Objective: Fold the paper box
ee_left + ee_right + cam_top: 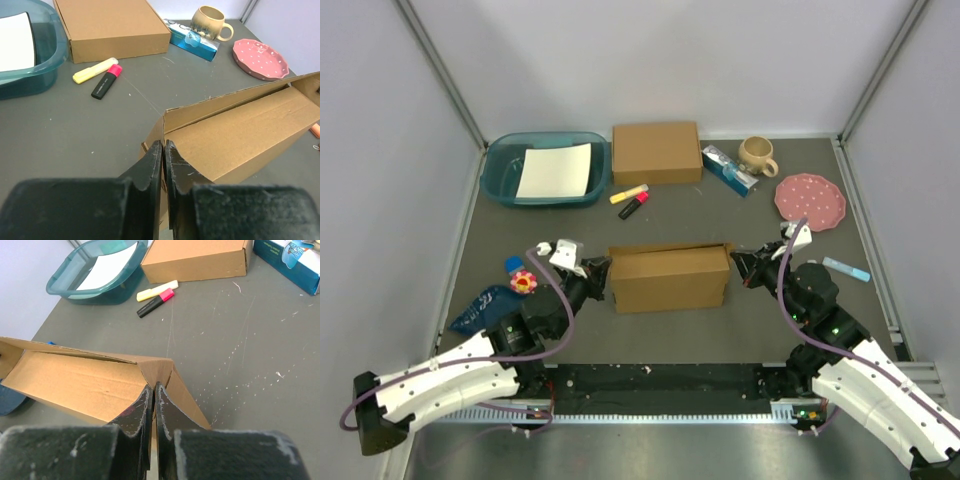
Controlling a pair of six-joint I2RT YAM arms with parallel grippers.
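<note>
Grips the paper box (670, 280) at both short ends, mid-table, just beyond the arm bases. Sets its long axis left to right, so one end faces each hand and neither arm sits nearer than the other.

On the left, closes the left gripper (592, 268) on the left end wall, fingers (152, 165) nearly together with only a sliver between. On the right, presses the right gripper (738, 265) flat together on the corner fold of the right end wall, seemingly nipping it.

Probably calls for working both end walls inward along that axis.

Counts, left to right: one teal basin (492, 168), two highlighters (628, 193), one closed brown box (656, 152), one paper box, one blue carton (730, 170), one mug (757, 154), one pink plate (810, 200), one blue pen (846, 269); two grippers.
</note>
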